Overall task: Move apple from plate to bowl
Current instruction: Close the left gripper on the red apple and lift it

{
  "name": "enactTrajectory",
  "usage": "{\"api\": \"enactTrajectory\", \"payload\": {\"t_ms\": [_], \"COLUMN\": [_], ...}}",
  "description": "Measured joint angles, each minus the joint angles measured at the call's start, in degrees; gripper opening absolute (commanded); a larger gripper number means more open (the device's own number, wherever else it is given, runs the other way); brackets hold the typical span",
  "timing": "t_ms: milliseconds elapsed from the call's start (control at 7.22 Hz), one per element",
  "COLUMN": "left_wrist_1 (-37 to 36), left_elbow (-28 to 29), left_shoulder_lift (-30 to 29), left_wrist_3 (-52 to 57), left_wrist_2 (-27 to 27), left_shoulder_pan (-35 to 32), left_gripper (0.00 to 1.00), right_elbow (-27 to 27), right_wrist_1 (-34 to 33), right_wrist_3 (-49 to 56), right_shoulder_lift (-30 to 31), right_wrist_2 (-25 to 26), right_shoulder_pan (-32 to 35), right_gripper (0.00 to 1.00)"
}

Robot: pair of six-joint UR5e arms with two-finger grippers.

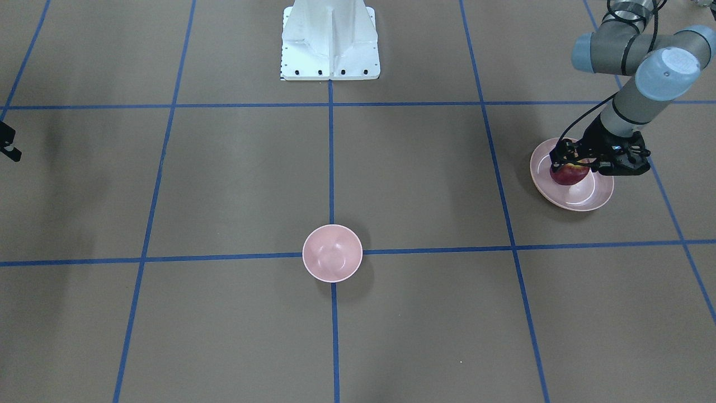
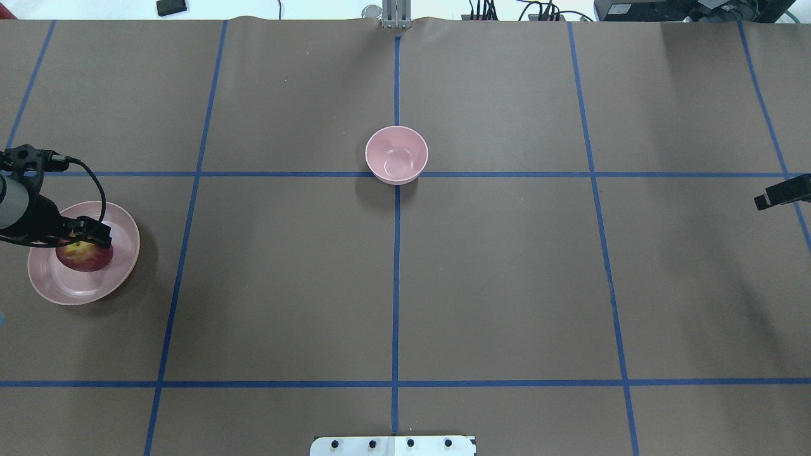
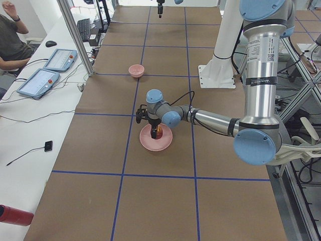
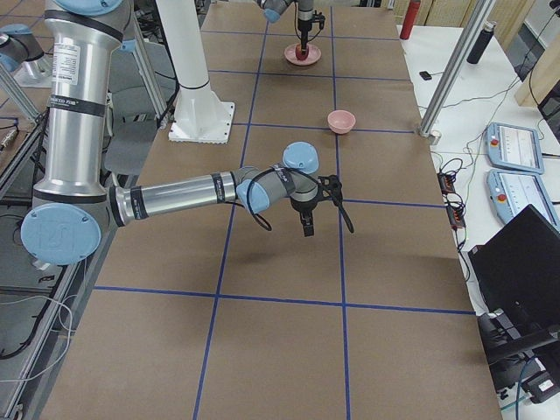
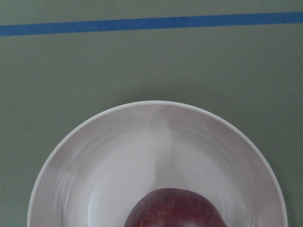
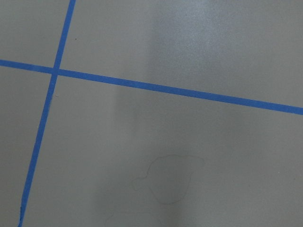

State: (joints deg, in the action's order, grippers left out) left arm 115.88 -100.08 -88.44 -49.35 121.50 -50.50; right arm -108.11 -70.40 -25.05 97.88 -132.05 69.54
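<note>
Left fingers (image 1: 555, 164) straddle apple (image 1: 569, 176) on plate (image 1: 582, 201); can't tell if pinching. Bowl (image 1: 332, 253) well apart on worktop (image 1: 224, 168). Right fingers (image 2: 768, 201): state unreadable.

The apple (image 5: 173, 210) sits on the plate (image 5: 94, 156), a blue tape line (image 5: 151, 23) beyond.

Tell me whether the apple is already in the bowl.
No: in the overhead view the bowl is empty, and the apple lies on the plate.
</note>
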Motion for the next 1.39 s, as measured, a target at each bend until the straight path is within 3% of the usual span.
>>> {"api": "enactTrajectory", "payload": {"t_ms": [277,416,554,831,970,1247,1386], "left_wrist_1": [1.1,1.3,1.3,0.7,-1.0,-9.5,-15.0], "left_elbow": [0.4,0.6,0.6,-0.6,-2.6,-8.7,-10.5], "left_shoulder_lift": [-0.2,0.1,0.4,0.7,0.7,-1.7,-6.1], "left_wrist_3": [-2.2,-1.9,-1.8,-1.8,-1.8,-2.0,-3.2], "left_wrist_2": [0.4,0.4,0.4,2.2,6.6,12.9,13.6], "left_shoulder_pan": [1.3,1.5,1.5,1.2,-0.6,-5.5,-5.6], "left_gripper": [0.92,0.6,0.01,0.0,0.0,0.0,0.0], "right_elbow": [0.1,0.2,0.2,0.3,0.3,0.2,0.2], "right_wrist_1": [0.0,0.0,0.0,0.0,0.0,0.0,0.0], "right_wrist_3": [0.0,0.0,0.0,0.0,0.0,-0.1,-0.1], "right_shoulder_lift": [0.0,0.0,-0.1,-0.3,-0.4,-0.3,-0.3], "right_wrist_2": [0.2,0.5,0.7,0.8,0.8,0.9,0.9], "right_shoulder_pan": [-0.1,-0.1,-0.1,-0.1,-0.1,-0.1,-0.1], "right_gripper": [1.0,1.0,1.0,1.0,1.0,1.0,1.0]}}
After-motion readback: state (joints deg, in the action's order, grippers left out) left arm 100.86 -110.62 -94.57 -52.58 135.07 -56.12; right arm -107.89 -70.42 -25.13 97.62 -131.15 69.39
